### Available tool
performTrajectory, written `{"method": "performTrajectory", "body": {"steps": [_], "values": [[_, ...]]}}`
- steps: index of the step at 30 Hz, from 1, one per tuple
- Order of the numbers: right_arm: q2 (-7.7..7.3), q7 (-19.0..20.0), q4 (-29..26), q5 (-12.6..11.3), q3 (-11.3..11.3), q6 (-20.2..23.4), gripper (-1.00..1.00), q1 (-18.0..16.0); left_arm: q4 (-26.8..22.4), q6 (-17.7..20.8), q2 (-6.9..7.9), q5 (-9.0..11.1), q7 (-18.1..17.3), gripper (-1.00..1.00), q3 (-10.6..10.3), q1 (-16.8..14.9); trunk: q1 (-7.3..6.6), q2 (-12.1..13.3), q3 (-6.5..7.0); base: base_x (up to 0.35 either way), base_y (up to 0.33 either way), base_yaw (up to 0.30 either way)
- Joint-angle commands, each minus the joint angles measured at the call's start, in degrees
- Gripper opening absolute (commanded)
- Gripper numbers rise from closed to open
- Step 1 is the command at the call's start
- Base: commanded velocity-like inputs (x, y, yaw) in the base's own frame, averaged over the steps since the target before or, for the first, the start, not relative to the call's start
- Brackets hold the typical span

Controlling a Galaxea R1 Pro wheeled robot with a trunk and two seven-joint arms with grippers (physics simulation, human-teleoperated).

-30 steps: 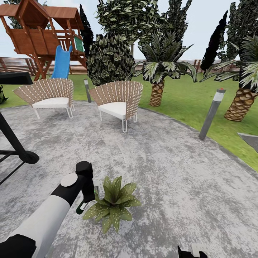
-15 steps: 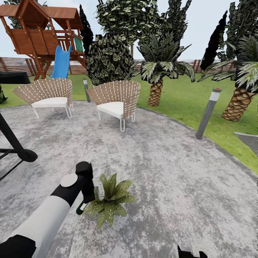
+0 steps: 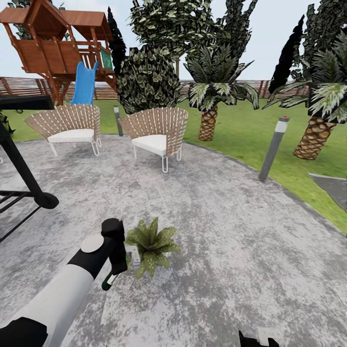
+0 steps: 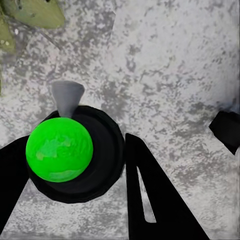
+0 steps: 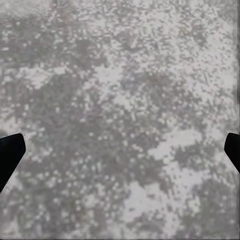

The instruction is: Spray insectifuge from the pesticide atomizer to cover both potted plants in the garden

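My left gripper (image 3: 118,262) is shut on the pesticide atomizer (image 3: 109,281), a slim dark-green bottle that hangs tilted, its whitish trigger head (image 3: 135,257) toward the plant. In the left wrist view the atomizer (image 4: 59,149) shows end-on as a bright green disc with a grey nozzle, between the black fingers (image 4: 150,195) of the left gripper (image 4: 74,150). One potted plant (image 3: 152,245), with broad speckled light-green leaves, stands on the stone patio (image 3: 217,231) just right of the trigger head; its leaves (image 4: 35,12) edge the wrist view. My right gripper (image 5: 120,152) is open over bare patio stone.
Two wicker chairs (image 3: 156,130) (image 3: 67,125) stand at the patio's far side. A grey bollard light (image 3: 272,147) marks the right rim, with lawn (image 3: 250,130) and palms (image 3: 209,111) beyond. A black stand (image 3: 29,183) reaches in at left. A wooden playhouse (image 3: 58,43) backs onto the fence.
The whole view has shifted with the robot's own motion. The speckled plant now sits higher in the picture, level with the atomizer's head. The left arm keeps its pose and its hold.
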Motion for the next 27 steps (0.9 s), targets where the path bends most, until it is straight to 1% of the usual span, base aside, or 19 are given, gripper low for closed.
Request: {"method": "performTrajectory", "body": {"steps": [1, 5, 8, 11, 12, 13, 14, 15, 16, 17, 18, 19, 20, 21, 22, 23, 25, 26, 27], "values": [[0.01, -0.06, 0.06, 0.6, -0.45, -0.2, 1.0, -0.04, -0.04, 0.59, 0.09, -0.28, -0.42, -1.0, -0.21, 0.04, -0.05, -0.02, -0.05, -0.311, 0.0, 0.0], [0.01, -0.06, 0.06, 0.6, -0.42, -0.2, 1.0, -0.04, 0.31, 0.46, 0.37, -0.09, -0.42, -1.0, 0.27, 0.11, -0.05, -0.02, -0.05, -0.109, 0.0, 0.0], [0.01, -0.06, 0.08, 0.58, -0.44, -0.21, 1.0, -0.04, 1.1, 0.27, 0.51, 1.16, -0.42, -1.0, 0.53, 0.61, -0.05, -0.02, -0.05, -0.003, 0.0, 0.0], [0.01, -0.04, 0.15, 0.59, -0.38, -0.14, 1.0, -0.04, 1.2, 0.26, 0.69, 4.6, -0.42, -1.0, 0.66, 1.45, -0.05, -0.02, -0.05, 0.0, 0.0, 0.0], [0.01, 0.12, 0.15, 0.63, -0.35, -0.12, 1.0, -0.04, 1.23, 0.23, 0.77, 6.57, -0.42, -1.0, 0.91, 2.06, -0.05, -0.02, -0.05, 0.0, 0.0, 0.0], [0.01, 0.26, 0.13, 0.67, -0.16, -0.12, 1.0, -0.04, 1.25, 0.09, 0.82, 8.83, 1.08, -1.0, 1.3, 3.06, -0.05, -0.02, -0.05, 0.0, 0.0, 0.0], [0.01, 0.34, 0.11, 0.71, 0.12, -0.13, 1.0, -0.04, 1.25, 0.01, 0.83, 10.33, 2.63, -1.0, 1.53, 3.73, -0.05, -0.02, -0.05, 0.0, 0.0, 0.0], [0.01, 0.49, 0.05, 0.77, 1.19, -0.14, 1.0, -0.04, 1.27, -0.1, 0.85, 12.31, 4.9, -1.0, 1.72, 4.68, -0.05, -0.02, -0.05, 0.0, 0.0, 0.0], [0.01, 0.61, -0.23, 1.03, 3.53, -0.17, 1.0, -0.04, 1.31, -0.2, 0.86, 13.93, 7.2, -1.0, 1.82, 5.57, -0.05, -0.02, -0.05, 0.0, 0.0, 0.0], [0.01, 0.65, -0.69, 1.47, 5.67, -0.18, 1.0, -0.04, 1.36, -0.28, 0.86, 14.89, 8.56, -1.0, 1.88, 6.1, -0.05, -0.02, -0.05, 0.0, 0.0, 0.0], [0.01, 0.69, -2.26, 2.56, 9.73, -0.19, 1.0, -0.04, 1.4, -0.48, 0.87, 16.58, 10.32, -1.0, 1.95, 6.86, -0.05, -0.02, -0.05, 0.0, 0.0, 0.0], [0.01, 0.71, -4.62, 3.75, 13.59, -0.1, 1.0, -0.04, 1.42, -1.27, 0.87, 18.77, 11.36, -1.0, 1.98, 7.53, -0.05, -0.02, -0.05, 0.0, 0.0, 0.0], [-0.01, 0.72, -6.36, 4.54, 15.93, -0.01, 1.0, -0.04, 1.42, -2.52, 0.87, 20.46, 11.84, -1.0, 1.99, 8.07, -0.05, -0.02, -0.05, 0.0, 0.0, 0.0], [-0.04, 0.99, -8.74, 5.55, 18.71, 0.11, 1.0, -0.1, 1.43, -5.24, 0.9, 22.91, 12.68, -1.0, 2.05, 8.85, -0.05, -0.02, -0.05, 0.0, 0.0, 0.0], [-0.06, 2.61, -10.74, 6.36, 20.43, 0.18, 1.0, -0.22, 1.48, -7.97, 1.04, 24.8, 14.23, -1.0, 2.33, 9.34, -0.05, -0.02, -0.05, 0.0, 0.0, 0.0], [-0.06, 4.85, -11.82, 6.81, 21.11, 0.23, 1.0, -0.35, 1.83, -9.46, 1.17, 25.63, 15.63, -1.0, 2.75, 9.53, -0.05, -0.02, -0.05, 0.0, 0.0, 0.0], [-0.26, 15.33, -14.6, 7.71, 21.97, 0.78, 1.0, -1.1, 5.78, -12.24, 1.34, 26.72, 19.54, -1.0, 4.81, 9.79, -0.05, -0.02, -0.05, 0.0, 0.0, 0.0], [-0.39, 20.91, -16.19, 8.14, 22.14, 2.11, 1.0, -2.22, 8.58, -15.16, 1.36, 26.84, 20.76, -1.0, 6.19, 9.83, -0.05, -0.02, -0.05, 0.0, 0.0, 0.0], [-0.43, 24.04, -17.03, 8.53, 22.2, 3.32, 1.0, -2.94, 10.05, -17.68, 1.38, 26.86, 21.27, -1.0, 7.08, 9.85, -0.05, -0.02, -0.05, 0.0, 0.0, 0.0]]}}
